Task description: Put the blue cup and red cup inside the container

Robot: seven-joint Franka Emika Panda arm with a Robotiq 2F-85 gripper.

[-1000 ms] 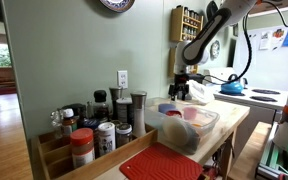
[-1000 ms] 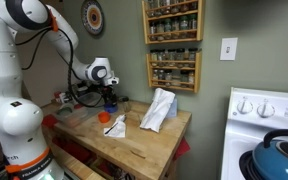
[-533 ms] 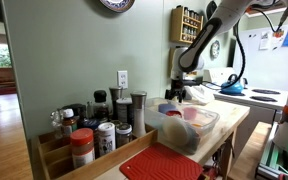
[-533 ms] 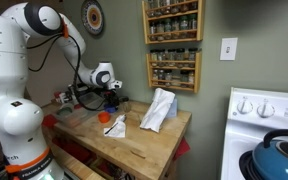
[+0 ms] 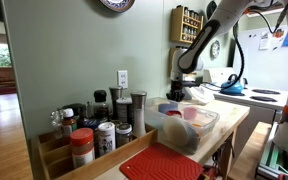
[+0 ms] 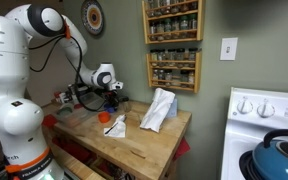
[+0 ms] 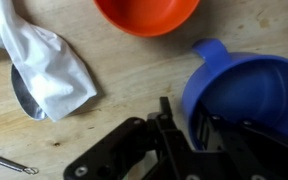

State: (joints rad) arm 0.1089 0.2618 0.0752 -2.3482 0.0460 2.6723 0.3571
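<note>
Your gripper (image 7: 187, 118) is down at the blue cup (image 7: 249, 85), still closing, with the cup's rim between the fingers but not yet pinched: in the wrist view one finger sits outside the wall and the other inside it. The cup stands upright on the wooden counter (image 7: 134, 85). In an exterior view your gripper (image 6: 110, 97) is low over the counter's wall-side edge, toward the end nearest the robot's base.

The red cup (image 7: 146, 12) stands upright near the blue one, apart from it, and closer to the counter's front edge (image 6: 102, 117). A crumpled white cloth (image 7: 46, 62) lies beside it, draped partly over a spoon (image 7: 22, 92).

The container (image 5: 206, 128) sits on the counter, out from the wall-side edge where the wooden spice-jar tray (image 5: 59, 150) stands. Both cups rest on bare wood, outside it.
</note>
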